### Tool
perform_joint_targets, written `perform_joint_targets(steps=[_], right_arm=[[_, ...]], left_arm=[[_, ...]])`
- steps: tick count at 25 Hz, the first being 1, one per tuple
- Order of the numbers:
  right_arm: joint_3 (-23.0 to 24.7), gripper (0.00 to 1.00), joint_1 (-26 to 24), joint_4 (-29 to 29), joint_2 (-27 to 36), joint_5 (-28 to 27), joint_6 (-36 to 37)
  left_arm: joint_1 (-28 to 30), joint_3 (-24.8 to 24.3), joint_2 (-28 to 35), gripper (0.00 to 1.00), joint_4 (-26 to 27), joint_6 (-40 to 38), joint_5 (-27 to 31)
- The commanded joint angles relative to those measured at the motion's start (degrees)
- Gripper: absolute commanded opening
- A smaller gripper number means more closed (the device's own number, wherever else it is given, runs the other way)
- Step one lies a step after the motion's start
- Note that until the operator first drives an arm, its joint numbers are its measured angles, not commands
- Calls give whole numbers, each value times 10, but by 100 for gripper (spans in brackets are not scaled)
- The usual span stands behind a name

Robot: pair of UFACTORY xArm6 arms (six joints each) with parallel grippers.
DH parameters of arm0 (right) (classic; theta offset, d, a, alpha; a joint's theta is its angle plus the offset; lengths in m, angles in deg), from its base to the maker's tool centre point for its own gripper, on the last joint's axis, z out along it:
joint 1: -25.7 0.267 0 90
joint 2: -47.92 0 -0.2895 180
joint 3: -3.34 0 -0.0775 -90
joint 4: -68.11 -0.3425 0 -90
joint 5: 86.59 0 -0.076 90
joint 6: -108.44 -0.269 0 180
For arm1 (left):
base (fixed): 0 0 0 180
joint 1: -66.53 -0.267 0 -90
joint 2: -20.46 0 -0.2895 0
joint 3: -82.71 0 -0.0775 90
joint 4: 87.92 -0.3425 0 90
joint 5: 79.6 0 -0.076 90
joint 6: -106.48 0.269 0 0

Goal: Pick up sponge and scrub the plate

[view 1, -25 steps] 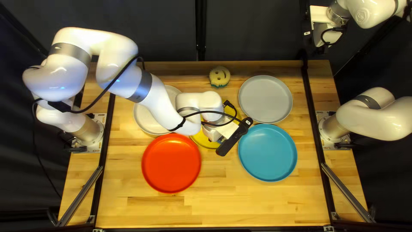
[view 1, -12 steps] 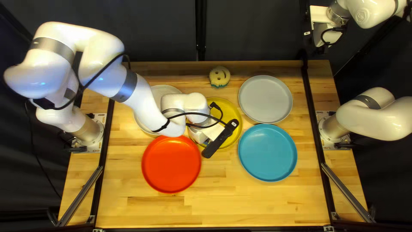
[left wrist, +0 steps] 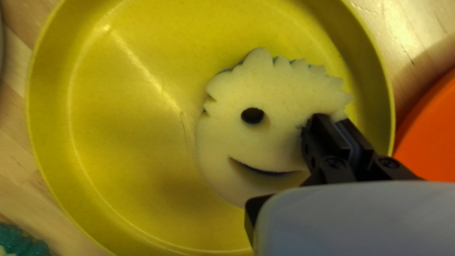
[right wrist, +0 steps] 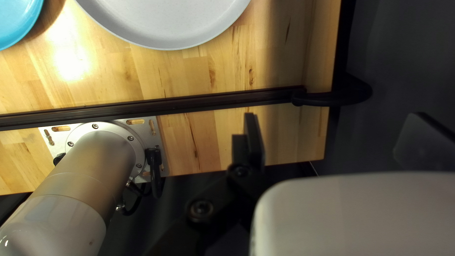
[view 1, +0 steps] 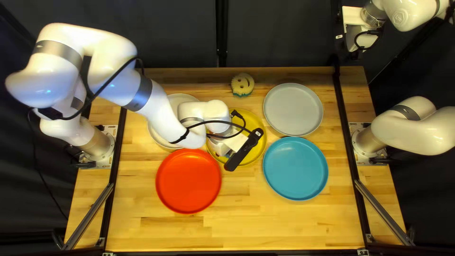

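Yellow all around: pinching the sponge (left wrist: 270, 137) with left claw (view 1: 222, 148) inside the plate (left wrist: 118, 142), holding right claw (view 1: 357, 41) spread apart.

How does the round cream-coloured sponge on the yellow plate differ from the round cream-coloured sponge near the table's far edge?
The left gripper pinches the plate sponge, while the far sponge lies free on the table. Blue shows behind the plate sponge's spikes; teal shows at the far sponge's. Both have a smile.
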Motion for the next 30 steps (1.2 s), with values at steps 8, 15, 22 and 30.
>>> perform_joint_targets(steps=[8, 15, 22, 30], right_arm=[[0, 100, 0, 0, 0, 0, 0], [0, 100, 0, 0, 0, 0, 0], [0, 100, 0, 0, 0, 0, 0], [0, 100, 0, 0, 0, 0, 0]], left_arm=[[-18, -13, 1, 0, 24, 44, -4], [-12, -120, 82, 0, 25, 18, -21], [-13, -168, 111, 0, 30, 8, -26], [-20, -66, 45, 0, 22, 12, -4]])
